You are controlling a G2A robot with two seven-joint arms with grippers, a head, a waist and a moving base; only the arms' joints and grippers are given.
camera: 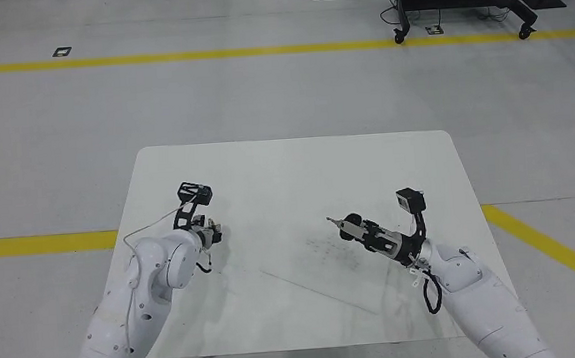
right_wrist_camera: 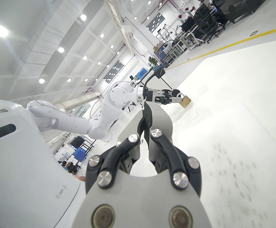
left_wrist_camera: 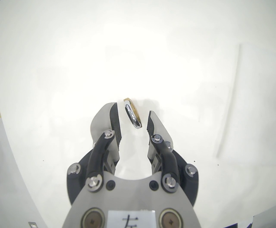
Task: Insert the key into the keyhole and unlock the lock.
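Observation:
A small brass padlock (left_wrist_camera: 135, 118) with a silver shackle sits tilted on the white table (camera: 297, 168). My left gripper (left_wrist_camera: 132, 109) is open around it, one finger on each side with gaps to the lock. In the right wrist view the padlock (right_wrist_camera: 186, 101) rests on the table at the tip of the left gripper (right_wrist_camera: 180, 96). My right gripper (camera: 349, 227) hovers over the table's right half, shut on the key (camera: 333, 220), whose thin tip points left toward the lock. The right fingers (right_wrist_camera: 145, 112) are pressed together and hide most of the key.
Faint scuff marks (camera: 322, 247) cross the table between the two arms. The table's far edge (camera: 295, 139) meets grey floor with yellow lines (camera: 259, 51). A dark wheeled cart (camera: 466, 1) stands far back right.

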